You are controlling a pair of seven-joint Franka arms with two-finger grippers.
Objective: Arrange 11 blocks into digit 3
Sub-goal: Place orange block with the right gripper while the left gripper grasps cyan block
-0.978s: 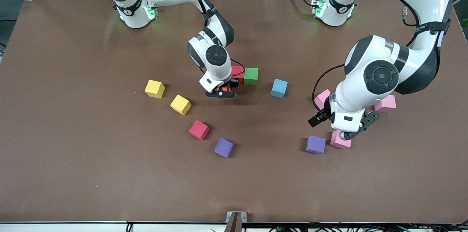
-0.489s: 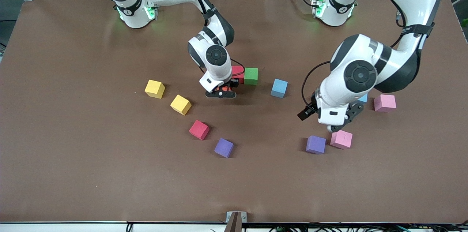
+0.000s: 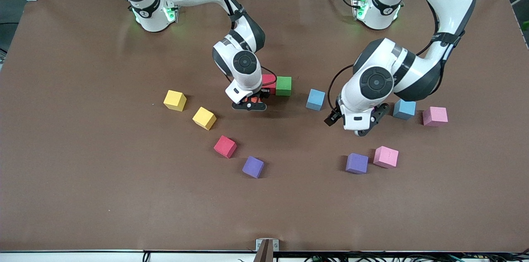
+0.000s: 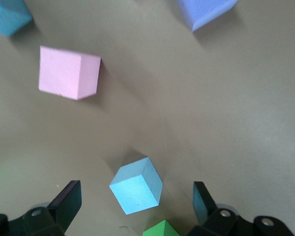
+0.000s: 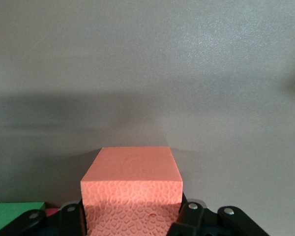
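At the centre of the front view, the right gripper (image 3: 249,106) has its fingers clamped on an orange block (image 5: 132,182), low over the surface (image 3: 82,179) just beside a red block (image 3: 269,80) and a green block (image 3: 284,85) that touch in a row; this looks like the start of one bar of the digit 3, and the orange cube is likely held there to extend it. From the front the orange cube is almost wholly hidden under the wrist, and whether it rests on the surface I cannot tell. The left gripper (image 3: 363,123), right of centre, hovers with its fingers wide apart and holding nothing, near a pink block between a light blue block (image 3: 316,99) and another light blue block (image 3: 404,109), probably choosing its next cube. The remaining blocks lie scattered: two yellow, a red and a purple at lower left, a purple and two pink at the right. No digit is yet readable.
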